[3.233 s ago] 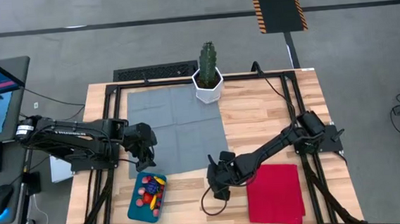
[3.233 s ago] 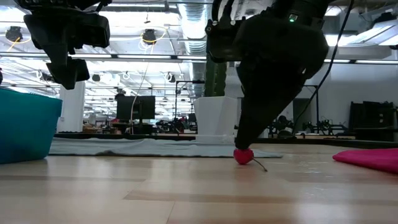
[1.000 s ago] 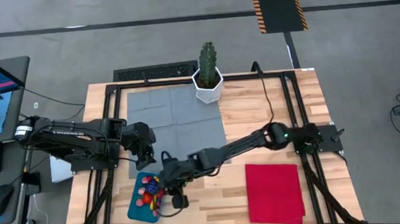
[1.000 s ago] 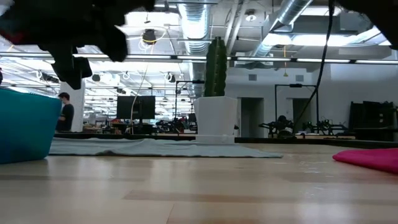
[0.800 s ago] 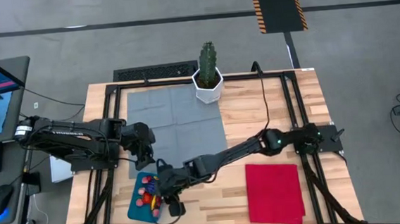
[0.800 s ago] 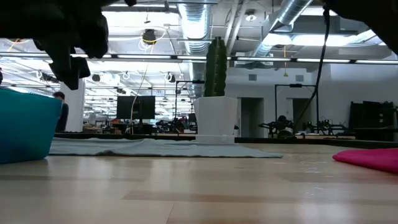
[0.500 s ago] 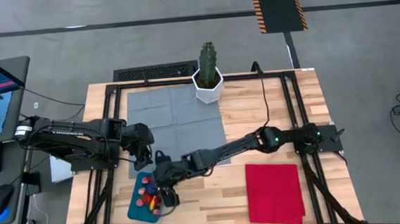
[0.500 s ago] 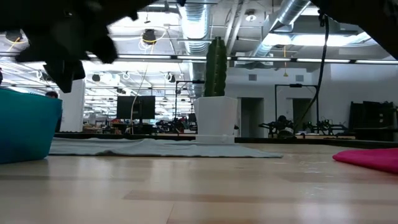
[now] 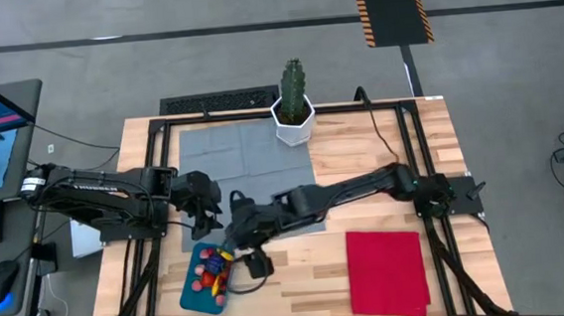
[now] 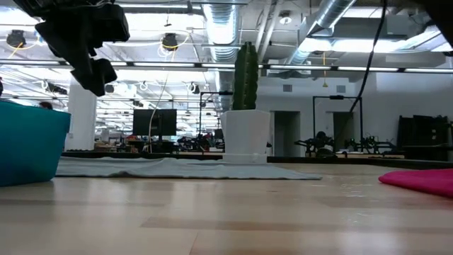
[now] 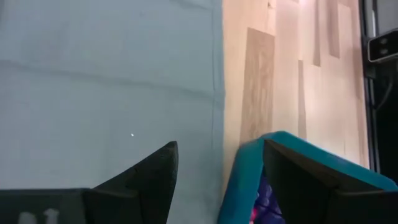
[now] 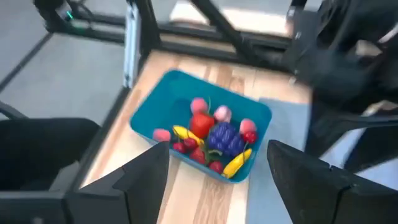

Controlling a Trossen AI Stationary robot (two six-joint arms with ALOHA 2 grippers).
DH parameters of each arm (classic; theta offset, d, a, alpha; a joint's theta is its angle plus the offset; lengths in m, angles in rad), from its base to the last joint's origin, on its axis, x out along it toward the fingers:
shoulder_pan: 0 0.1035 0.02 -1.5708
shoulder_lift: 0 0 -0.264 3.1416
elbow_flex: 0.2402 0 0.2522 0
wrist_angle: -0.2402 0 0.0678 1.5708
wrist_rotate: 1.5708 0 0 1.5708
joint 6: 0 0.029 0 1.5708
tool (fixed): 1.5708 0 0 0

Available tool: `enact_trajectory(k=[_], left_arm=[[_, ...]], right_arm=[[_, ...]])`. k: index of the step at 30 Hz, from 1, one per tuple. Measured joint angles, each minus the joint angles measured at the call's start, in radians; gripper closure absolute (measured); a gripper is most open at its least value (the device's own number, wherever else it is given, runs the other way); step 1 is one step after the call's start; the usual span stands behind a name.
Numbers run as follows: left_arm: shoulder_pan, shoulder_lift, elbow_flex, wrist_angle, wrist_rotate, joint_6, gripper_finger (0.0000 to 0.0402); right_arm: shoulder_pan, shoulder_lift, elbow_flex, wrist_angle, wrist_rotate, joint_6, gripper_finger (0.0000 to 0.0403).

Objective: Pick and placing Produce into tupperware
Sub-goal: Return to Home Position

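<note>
At the table's left, the left gripper [image 9: 207,223] hangs over the grey mat's [image 9: 252,160] front edge, jaws apart and empty. Just beside it, the tupperware [image 9: 190,292] holds the produce [image 9: 213,267] (purple grapes in the middle). Over its far right corner hovers the right gripper [image 9: 236,243], fingers spread wide, holding nothing

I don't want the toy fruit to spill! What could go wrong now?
The right gripper hangs open right by the tupperware, close to the left gripper. As it pulls away, the arms might bump each other. A finger could also clip the tupperware's rim and tip the produce out.
</note>
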Motion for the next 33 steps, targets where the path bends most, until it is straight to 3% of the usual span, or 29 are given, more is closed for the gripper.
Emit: enact_trajectory(k=[12,17,22,29,33], left_arm=[[0.008,-0.001,0.000,-0.013,-0.024,0.067,0.0178],[0.008,-0.033,-0.001,0.007,-0.023,0.083,0.0178],[0.008,-0.079,-0.001,0.007,-0.024,0.087,0.0178],[0.012,-0.134,-0.001,0.001,-0.023,0.088,0.0178],[0.015,-0.137,-0.001,-0.011,-0.018,0.088,0.0178]], right_arm=[[-0.014,-0.275,-0.007,-0.074,0.003,-0.052,0.0106],[0.003,-0.454,-0.125,-0.103,0.070,-0.024,0.0106],[0.067,-0.719,-0.419,-0.005,0.284,0.027,0.0106],[0.130,-1.112,-0.998,0.300,0.351,0.089,0.0106],[0.151,-1.329,-1.282,0.449,0.447,0.115,0.0106]])
